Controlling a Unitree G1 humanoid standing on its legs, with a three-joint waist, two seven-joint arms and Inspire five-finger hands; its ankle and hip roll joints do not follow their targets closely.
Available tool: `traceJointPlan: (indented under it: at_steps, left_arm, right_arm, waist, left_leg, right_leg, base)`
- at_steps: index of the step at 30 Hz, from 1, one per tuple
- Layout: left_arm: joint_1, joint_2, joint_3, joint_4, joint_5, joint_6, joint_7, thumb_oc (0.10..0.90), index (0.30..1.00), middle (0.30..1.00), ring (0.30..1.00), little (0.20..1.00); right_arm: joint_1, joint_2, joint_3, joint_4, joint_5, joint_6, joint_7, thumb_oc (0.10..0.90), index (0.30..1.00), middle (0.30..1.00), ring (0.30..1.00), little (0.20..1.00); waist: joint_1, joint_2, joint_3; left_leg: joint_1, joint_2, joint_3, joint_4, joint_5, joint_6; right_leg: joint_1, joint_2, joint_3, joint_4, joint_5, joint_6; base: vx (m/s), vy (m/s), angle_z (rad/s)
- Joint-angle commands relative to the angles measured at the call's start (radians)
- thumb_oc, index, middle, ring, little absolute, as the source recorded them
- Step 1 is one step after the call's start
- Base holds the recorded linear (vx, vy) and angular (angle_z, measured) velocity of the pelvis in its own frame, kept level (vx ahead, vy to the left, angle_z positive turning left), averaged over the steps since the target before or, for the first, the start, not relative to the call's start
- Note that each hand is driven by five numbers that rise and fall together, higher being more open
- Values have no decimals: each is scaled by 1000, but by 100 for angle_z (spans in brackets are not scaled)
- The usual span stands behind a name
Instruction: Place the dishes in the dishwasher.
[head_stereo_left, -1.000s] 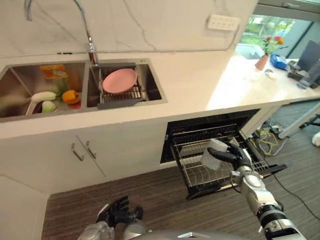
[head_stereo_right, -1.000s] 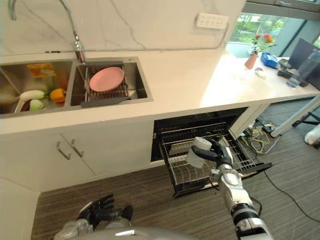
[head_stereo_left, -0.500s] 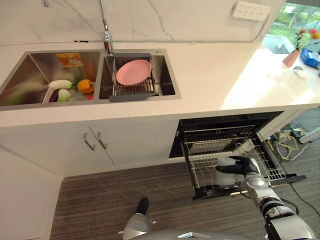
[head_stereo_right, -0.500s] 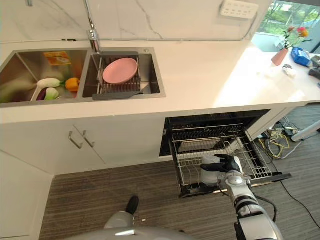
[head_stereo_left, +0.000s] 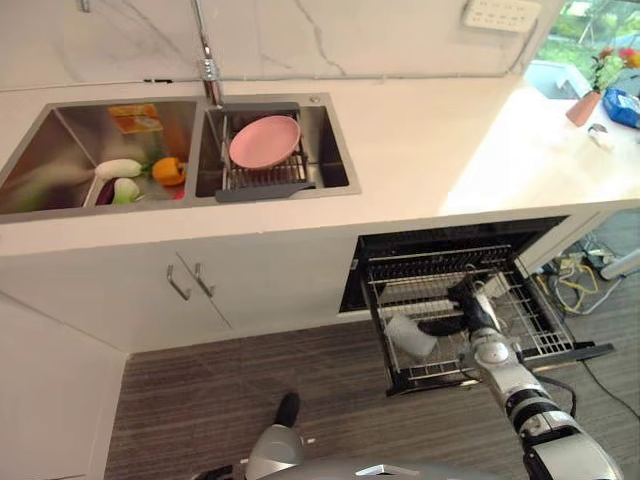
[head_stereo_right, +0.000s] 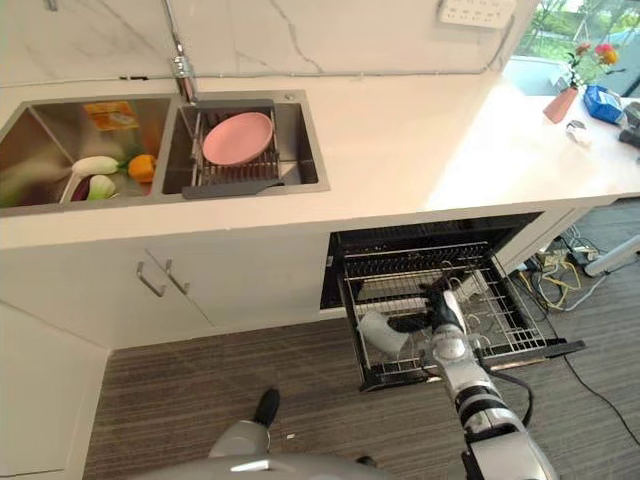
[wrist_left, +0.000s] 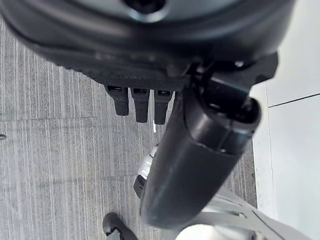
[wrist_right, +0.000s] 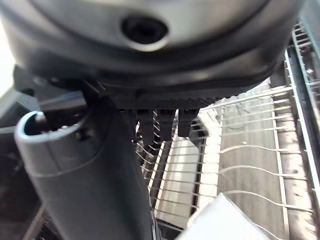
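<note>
In the rack's (head_stereo_left: 540, 330) front left corner a white cup (head_stereo_left: 410, 336) lies on its side. The right hand (head_stereo_left: 470, 305), fingers straight and empty, hovers just beside it. A pink plate (head_stereo_left: 264, 141) sits in the sink (head_stereo_left: 335, 170).

Pink plate (head_stereo_left: 264, 141); white cup (head_stereo_left: 410, 336); white marble-veined wall (head_stereo_left: 420, 150)

head stereo pair: high, facing down, far; both share counter (head_stereo_left: 420, 150), sink (head_stereo_left: 60, 165) and pulled-out dishwasher rack (head_stereo_right: 490, 310) | left wrist: very close along left hand (wrist_left: 200, 150), facing the floor (wrist_left: 55, 150) | right wrist: very close along right hand (wrist_right: 85, 165), facing the rack wires
</note>
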Motion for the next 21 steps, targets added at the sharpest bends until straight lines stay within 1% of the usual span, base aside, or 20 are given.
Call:
traceJointPlan:
  at_steps: [1, 3, 4, 5, 6, 7, 8, 9, 10, 11, 12, 13, 14, 15, 16, 17, 18, 19, 20, 21]
  left_arm:
    - [12, 11, -66, 52, 70, 2, 54, 800, 900, 900, 900, 900]
    - [22, 36, -88, 27, 186, -12, 114, 800, 900, 900, 900, 900]
    - [22, 51, -89, 8, 216, -15, 135, 800, 900, 900, 900, 900]
    - [20, 68, -85, -26, 230, -17, 158, 800, 900, 900, 900, 900]
    - [17, 84, -77, -63, 243, -22, 182, 800, 900, 900, 900, 900]
    - [16, 93, -68, -91, 254, -22, 199, 800, 900, 900, 900, 900]
    - [15, 105, -53, -134, 276, -21, 232, 800, 900, 900, 900, 900]
    - [15, 105, -53, -135, 276, -21, 232, 800, 900, 900, 900, 900]
    - [16, 101, -45, -135, 283, -20, 240, 800, 900, 900, 900, 900]
    - [20, 94, -34, -117, 289, -10, 259, 800, 900, 900, 900, 900]
    - [21, 93, -34, -116, 289, -10, 259, 800, 900, 900, 900, 900]
    - [21, 86, -32, -99, 289, -6, 265, 800, 900, 900, 900, 900]
    - [21, 83, -29, -89, 289, -1, 266, 800, 900, 900, 900, 900]
    - [19, 78, -25, -76, 288, 3, 269, 800, 900, 900, 900, 900]
    - [17, 52, -27, -49, 285, 8, 261, 800, 900, 900, 900, 900]
    - [16, 52, -28, -48, 284, 7, 262, 800, 900, 900, 900, 900]
    - [16, 36, -28, -34, 279, 11, 251, 800, 900, 900, 900, 900]
    - [21, 18, -32, -14, 273, 10, 237, 800, 900, 900, 900, 900]
    - [22, 8, -28, -1, 262, 16, 220, 800, 900, 900, 900, 900]
    - [22, 9, -28, -1, 262, 16, 220, 800, 900, 900, 900, 900]
  right_arm:
    - [25, -62, -71, -240, 92, -104, -47, 800, 900, 900, 900, 900]
    - [76, -55, -89, -352, 118, -126, -40, 800, 900, 900, 900, 900]
    - [109, -59, -104, -399, 129, -145, -43, 800, 900, 900, 900, 900]
    - [153, -64, -132, -449, 141, -155, -53, 800, 900, 900, 900, 900]
    - [188, -68, -157, -492, 146, -163, -63, 800, 900, 900, 900, 900]
    - [208, -69, -172, -524, 144, -168, -74, 800, 900, 900, 900, 900]
    - [226, -61, -189, -561, 145, -172, -94, 800, 900, 900, 900, 900]
    - [226, -61, -189, -562, 145, -171, -94, 800, 900, 900, 900, 900]
    - [232, -55, -197, -569, 149, -170, -100, 800, 900, 900, 900, 900]
    - [255, -38, -220, -593, 175, -169, -106, 800, 900, 900, 900, 900]
    - [257, -38, -221, -595, 175, -169, -106, 800, 900, 900, 900, 900]
    - [267, -27, -230, -610, 205, -173, -101, 800, 900, 900, 900, 900]
    - [276, -15, -237, -635, 228, -177, -97, 800, 900, 900, 900, 900]
    - [288, -6, -249, -662, 261, -185, -92, 800, 900, 900, 900, 900]
    - [302, 5, -275, -717, 294, -200, -88, 800, 900, 900, 900, 900]
    - [304, 4, -275, -719, 294, -199, -88, 800, 900, 900, 900, 900]
    - [309, 16, -295, -742, 302, -200, -88, 800, 900, 900, 900, 900]
    - [313, 29, -316, -773, 305, -207, -93, 800, 900, 900, 900, 900]
    - [315, 57, -336, -826, 295, -207, -96, 800, 900, 900, 900, 900]
    - [316, 58, -336, -828, 295, -206, -97, 800, 900, 900, 900, 900]
  waist:
    - [2, 47, -48]
    - [-16, 51, -41]
    - [-23, 54, -28]
    - [-31, 55, -9]
    - [-43, 52, 16]
    - [-51, 52, 33]
    - [-62, 60, 56]
    - [-62, 60, 56]
    - [-72, 65, 58]
    - [-110, 71, 53]
    - [-108, 71, 54]
    - [-123, 74, 52]
    - [-133, 78, 47]
    - [-149, 85, 38]
    - [-168, 108, 10]
    - [-167, 107, 9]
    - [-174, 114, -5]
    - [-179, 106, -25]
    - [-187, 92, -27]
    - [-183, 87, -26]
  left_leg:
    - [42, 91, 51, 9, -62, -44]
    - [51, 105, 79, 25, -61, -46]
    - [40, 117, 93, 64, -66, -58]
    - [3, 119, 101, 132, -67, -71]
    - [-54, 119, 126, 209, -55, -83]
    - [-91, 129, 158, 260, -36, -84]
    - [-138, 153, 176, 320, -8, -84]
    - [-140, 153, 175, 322, -9, -84]
    - [-123, 172, 180, 293, -18, -84]
    - [-80, 258, 231, 217, 9, -93]
    - [-74, 258, 235, 211, 12, -93]
    - [-62, 292, 251, 182, 36, -96]
    - [-47, 307, 260, 152, 47, -97]
    - [-24, 318, 283, 117, 52, -99]
    - [15, 295, 313, 32, 39, -97]
    - [17, 293, 315, 30, 40, -96]
    - [20, 264, 318, 14, 20, -94]
    - [29, 215, 319, 5, -2, -83]
    - [56, 134, 315, 4, -54, -34]
    - [58, 129, 319, 4, -55, -31]
  right_leg:
    - [-7, -55, 59, 29, -72, 46]
    - [-16, -48, 93, 29, -78, 45]
    - [-14, -44, 104, 30, -89, 41]
    - [-12, -43, 104, 31, -99, 34]
    - [-11, -50, 97, 31, -105, 29]
    - [-9, -53, 91, 30, -109, 24]
    - [-7, -56, 87, 30, -116, 21]
    - [-7, -55, 86, 30, -116, 21]
    - [-2, -62, 88, 30, -112, 30]
    - [4, -92, 75, 42, -100, 53]
    - [5, -93, 77, 43, -100, 53]
    - [1, -115, 84, 54, -95, 67]
    - [-3, -130, 89, 61, -91, 75]
    - [-12, -150, 86, 73, -81, 88]
    - [-33, -183, 85, 89, -62, 109]
    - [-35, -185, 87, 90, -62, 110]
    - [-47, -216, 82, 104, -42, 122]
    - [-60, -272, 81, 137, -20, 135]
    - [-79, -336, 121, 225, 16, 129]
    - [-84, -343, 127, 231, 14, 131]
  base:
    - [28, -66, -27]
    - [12, -59, -30]
    - [-62, -86, -44]
    - [-141, -109, -37]
    - [-181, -96, -20]
    - [-197, -17, 36]
    - [-122, 18, 51]
    - [-64, 89, 50]
    - [36, 278, 19]
    - [39, 276, 3]
    - [53, 369, -2]
    - [36, 252, 9]
    - [48, 407, 16]
    - [47, 573, 17]
    - [35, 470, 9]
    - [35, 495, 12]
    - [62, 407, 18]
    - [132, 724, 16]
    - [119, 554, 17]
    - [84, 524, 27]
